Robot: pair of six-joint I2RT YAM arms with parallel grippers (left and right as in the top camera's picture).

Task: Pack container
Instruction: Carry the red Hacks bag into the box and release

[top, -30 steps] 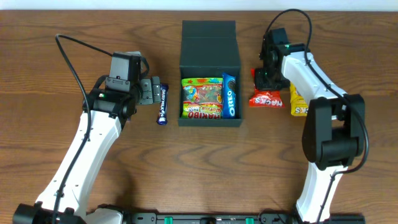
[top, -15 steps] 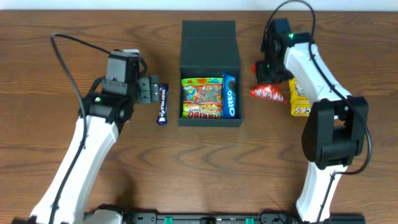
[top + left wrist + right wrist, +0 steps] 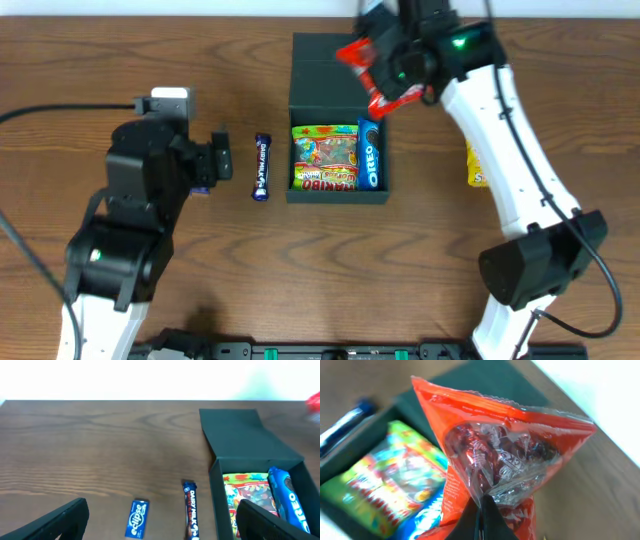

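Observation:
The dark teal container [image 3: 337, 195] stands open mid-table, its lid [image 3: 336, 70] folded back. Inside lie a Haribo bag [image 3: 325, 158] and a blue Oreo pack [image 3: 369, 155]. My right gripper [image 3: 402, 78] is shut on a red snack packet [image 3: 378, 68], which hangs above the container's back right corner. The right wrist view shows the packet [image 3: 505, 445] pinched at its lower edge by that gripper [image 3: 481, 505], with the Haribo bag [image 3: 390, 480] below. My left gripper [image 3: 162, 506] stands open and empty, left of the container [image 3: 250, 450] and above the table.
A Dairy Milk bar [image 3: 262, 167] lies just left of the container. In the left wrist view a blue Eclipse pack [image 3: 139, 518] lies beside the Dairy Milk bar [image 3: 190, 512]. A yellow packet [image 3: 476, 165] sits at the right, partly under the right arm.
The right gripper lifted the red packet off the table right of the container and carried it up and left over the box. The left arm drew back to the left, still open.

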